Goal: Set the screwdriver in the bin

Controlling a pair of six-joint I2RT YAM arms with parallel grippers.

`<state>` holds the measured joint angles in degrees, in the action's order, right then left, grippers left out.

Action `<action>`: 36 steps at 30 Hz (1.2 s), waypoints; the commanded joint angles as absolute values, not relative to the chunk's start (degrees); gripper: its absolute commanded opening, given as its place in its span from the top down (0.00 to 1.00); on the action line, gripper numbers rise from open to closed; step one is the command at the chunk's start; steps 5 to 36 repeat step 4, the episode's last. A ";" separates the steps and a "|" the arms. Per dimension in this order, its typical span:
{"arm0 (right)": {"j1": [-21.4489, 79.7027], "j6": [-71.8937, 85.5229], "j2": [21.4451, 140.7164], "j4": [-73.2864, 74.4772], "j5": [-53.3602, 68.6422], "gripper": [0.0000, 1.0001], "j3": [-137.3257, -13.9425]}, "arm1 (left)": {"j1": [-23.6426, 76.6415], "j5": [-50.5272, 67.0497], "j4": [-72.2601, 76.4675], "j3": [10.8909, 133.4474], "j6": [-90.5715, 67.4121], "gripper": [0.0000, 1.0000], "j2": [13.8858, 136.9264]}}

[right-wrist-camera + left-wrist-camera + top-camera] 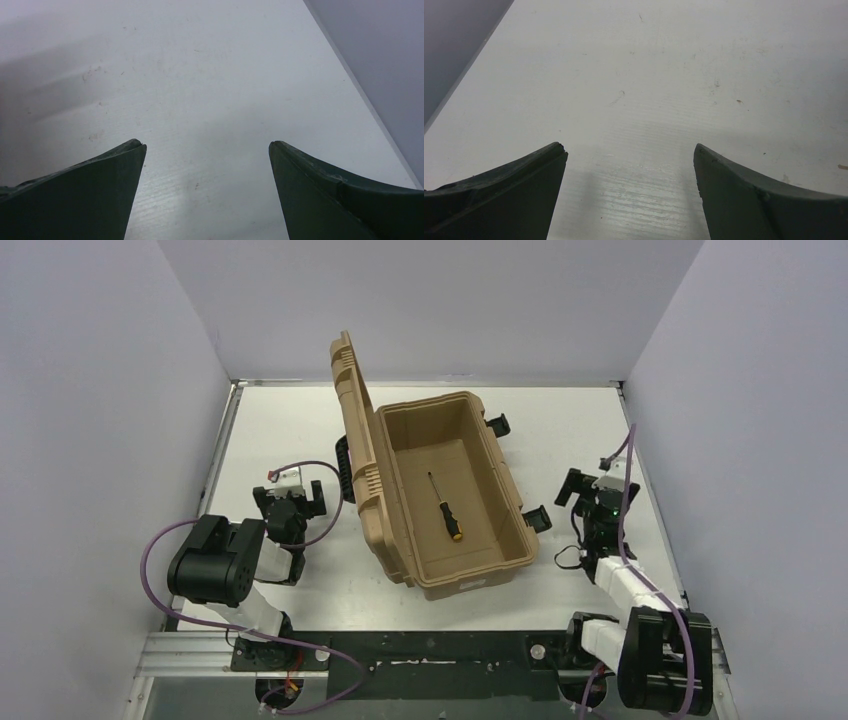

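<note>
From above, the bin (pixel 470 576) stands in the middle of the table (pixel 290 420) with its lid (pixel 355 440) swung up on the left side. The screwdriver (pixel 443 505) lies flat on the bin's floor, with its thin shaft pointing to the far end and its yellow-tipped handle toward the near end. It touches neither gripper. Only this view shows the bin and the screwdriver.

The left arm is folded low to the left of the bin. Its left gripper (pixel 290 492) sits beside the lid and points away from the base, with the jaws apart. The right arm reaches along the right side. The right gripper (pixel 598 486) is near the bin's right wall but clear of it, and it too is spread wide. A purple cable (pixel 150 550) loops over the left arm.

The left wrist view shows the left gripper (pixel 630 150) close up. Its two dark fingers (pixel 514 195) stand wide apart over bare, scuffed table (pixel 649 75), with nothing between them. A strip of grey wall (pixel 454 30) shows at the upper left.

The right wrist view shows the right gripper (pixel 207 147) the same way. Its fingers (pixel 340 200) are fully spread above white table (pixel 200 75), and the side wall (pixel 380 50) runs along the right edge.
</note>
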<state>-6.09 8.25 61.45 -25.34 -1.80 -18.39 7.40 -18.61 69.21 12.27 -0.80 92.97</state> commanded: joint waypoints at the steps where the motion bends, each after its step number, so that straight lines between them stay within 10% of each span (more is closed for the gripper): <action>1: -6.33 6.30 61.34 -39.05 -2.01 0.00 -17.16 | 7.16 -18.13 71.19 13.80 -0.82 0.03 92.64; 36: -6.33 6.04 62.06 -41.63 -1.85 0.00 -15.73 | 7.19 -18.11 71.29 13.71 -0.91 0.03 92.52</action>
